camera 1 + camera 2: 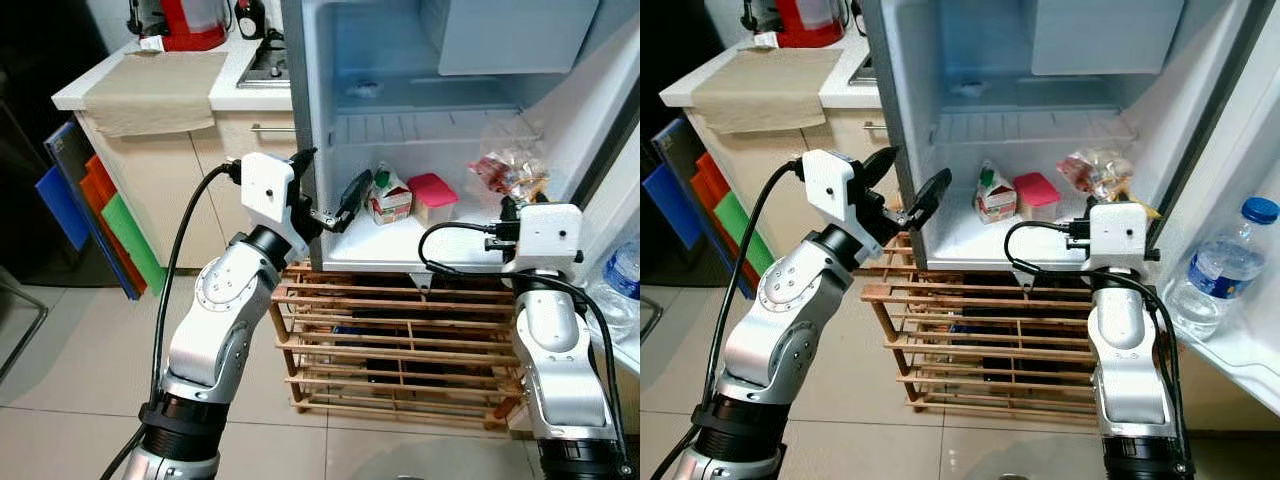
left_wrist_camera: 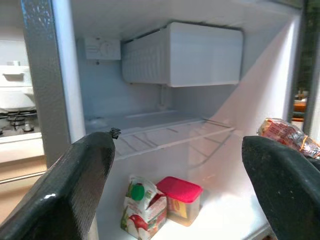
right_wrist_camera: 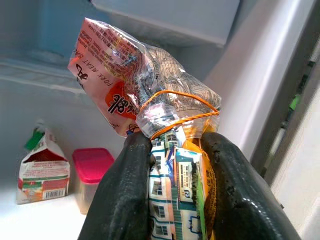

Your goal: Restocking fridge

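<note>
Right gripper point(image 3: 175, 200) pinching snack bag point(image 3: 145, 85), lifted at open fridge point(image 1: 400, 250) mouth, not yet shelved. Left gripper point(image 1: 325, 195) spread, empty, by fridge's left edge. Carton point(image 1: 388, 196) and pink-lidded tub point(image 1: 432, 197) already inside; water bottle point(image 1: 1220, 265) in door. Restocking seems partway.

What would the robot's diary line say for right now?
step: restocking fridge | right end effector: shut on snack packet, inside fridge | left end effector: open, empty, at fridge edge | shelf: carton, red-lidded tub
</note>
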{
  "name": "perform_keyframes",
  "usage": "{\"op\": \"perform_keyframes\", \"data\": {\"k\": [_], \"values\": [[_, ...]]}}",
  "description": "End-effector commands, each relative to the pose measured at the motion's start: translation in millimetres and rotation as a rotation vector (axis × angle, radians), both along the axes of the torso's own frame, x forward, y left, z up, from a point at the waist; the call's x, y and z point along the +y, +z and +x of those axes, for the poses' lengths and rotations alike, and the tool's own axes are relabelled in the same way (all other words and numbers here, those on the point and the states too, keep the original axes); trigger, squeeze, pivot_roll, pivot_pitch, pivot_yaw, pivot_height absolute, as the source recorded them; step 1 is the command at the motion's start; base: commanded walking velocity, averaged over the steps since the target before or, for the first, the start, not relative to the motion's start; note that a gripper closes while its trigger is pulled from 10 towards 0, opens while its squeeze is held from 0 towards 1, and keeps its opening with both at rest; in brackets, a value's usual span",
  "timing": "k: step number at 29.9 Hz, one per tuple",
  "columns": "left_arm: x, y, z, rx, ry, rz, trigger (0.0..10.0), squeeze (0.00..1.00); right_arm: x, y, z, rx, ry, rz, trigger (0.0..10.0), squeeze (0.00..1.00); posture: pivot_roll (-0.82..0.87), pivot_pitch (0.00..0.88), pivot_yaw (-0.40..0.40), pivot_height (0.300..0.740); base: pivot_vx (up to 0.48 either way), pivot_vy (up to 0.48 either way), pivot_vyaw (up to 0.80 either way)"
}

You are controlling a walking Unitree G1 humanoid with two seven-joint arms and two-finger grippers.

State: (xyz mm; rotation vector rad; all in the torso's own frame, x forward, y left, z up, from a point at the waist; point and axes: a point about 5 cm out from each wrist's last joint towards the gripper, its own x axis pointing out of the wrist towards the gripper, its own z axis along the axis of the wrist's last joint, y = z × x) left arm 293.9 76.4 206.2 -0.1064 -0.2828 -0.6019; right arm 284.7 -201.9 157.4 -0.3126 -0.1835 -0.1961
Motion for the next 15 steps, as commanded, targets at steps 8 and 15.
{"op": "perform_keyframes", "data": {"k": [8,15], "values": [[-2.6,0.3,-1.8,-0.019,-0.015,0.043,10.0,0.0,0.4,6.2,3.5,-0.03,0.011,-0.001,0.0,0.11,-0.13,0.0,0.07,0.74,0.0,0.0,0.0],[-2.8,1.4,-1.0,-0.022,-0.015,0.044,10.0,0.0,2.0,3.6,1.7,-0.025,0.01,0.001,0.0,0.11,-0.14,0.0,0.076,0.74,0.0,0.0,0.0]]}}
